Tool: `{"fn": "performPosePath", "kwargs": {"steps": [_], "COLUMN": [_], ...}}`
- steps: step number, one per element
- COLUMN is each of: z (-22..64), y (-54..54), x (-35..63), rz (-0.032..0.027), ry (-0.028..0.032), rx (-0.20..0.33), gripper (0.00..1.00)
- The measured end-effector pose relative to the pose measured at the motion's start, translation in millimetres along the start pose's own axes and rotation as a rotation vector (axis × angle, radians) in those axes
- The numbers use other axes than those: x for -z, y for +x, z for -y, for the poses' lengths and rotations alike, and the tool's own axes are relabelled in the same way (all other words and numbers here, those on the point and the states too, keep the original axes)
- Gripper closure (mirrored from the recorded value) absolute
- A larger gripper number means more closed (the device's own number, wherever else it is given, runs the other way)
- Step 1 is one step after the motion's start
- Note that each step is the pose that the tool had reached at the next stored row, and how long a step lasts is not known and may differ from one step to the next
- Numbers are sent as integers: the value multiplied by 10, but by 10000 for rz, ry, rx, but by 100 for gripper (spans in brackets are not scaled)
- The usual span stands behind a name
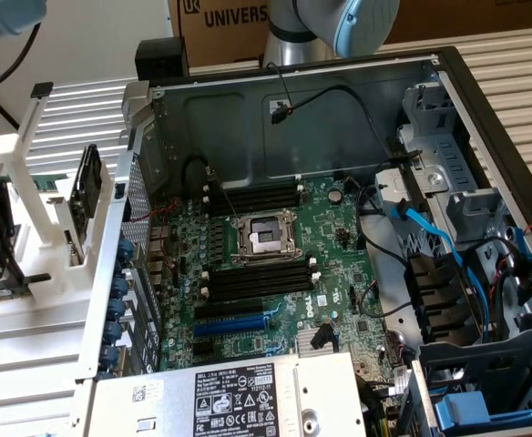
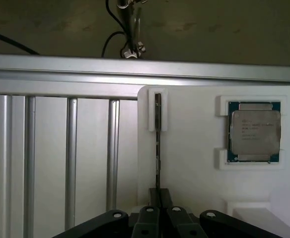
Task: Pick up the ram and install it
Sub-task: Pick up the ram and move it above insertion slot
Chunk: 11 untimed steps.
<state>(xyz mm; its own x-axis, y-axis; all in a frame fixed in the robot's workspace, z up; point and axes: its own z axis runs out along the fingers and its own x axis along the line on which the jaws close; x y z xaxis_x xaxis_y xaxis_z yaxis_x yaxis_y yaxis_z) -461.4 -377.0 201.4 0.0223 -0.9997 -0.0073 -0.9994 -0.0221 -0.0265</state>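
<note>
Gripper [image 2: 159, 197] fingers closed on near end of ram [image 2: 158, 148]. Ram stands edge-on in white holder [image 2: 194, 168], far end in clip at holder's edge by alu rail [image 2: 135, 74]. CPU chip [image 2: 254, 131] in holder pocket beside ram, apart from it. Ext view: PC case [image 1: 248, 118] open, mobo [image 1: 275, 264] exposed.

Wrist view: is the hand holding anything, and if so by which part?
The hand looks closed on the ram, pinching it at one end while the stick stands on edge in the white holder.
</note>
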Motion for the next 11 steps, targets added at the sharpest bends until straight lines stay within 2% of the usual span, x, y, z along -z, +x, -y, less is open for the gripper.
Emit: {"fn": "performPosePath", "kwargs": {"steps": [5, 11], "z": [-2, 2], "y": [6, 14], "x": [40, 220], "rz": [1, -1], "ry": [1, 1], "rx": [-5, -53], "gripper": [88, 88]}}
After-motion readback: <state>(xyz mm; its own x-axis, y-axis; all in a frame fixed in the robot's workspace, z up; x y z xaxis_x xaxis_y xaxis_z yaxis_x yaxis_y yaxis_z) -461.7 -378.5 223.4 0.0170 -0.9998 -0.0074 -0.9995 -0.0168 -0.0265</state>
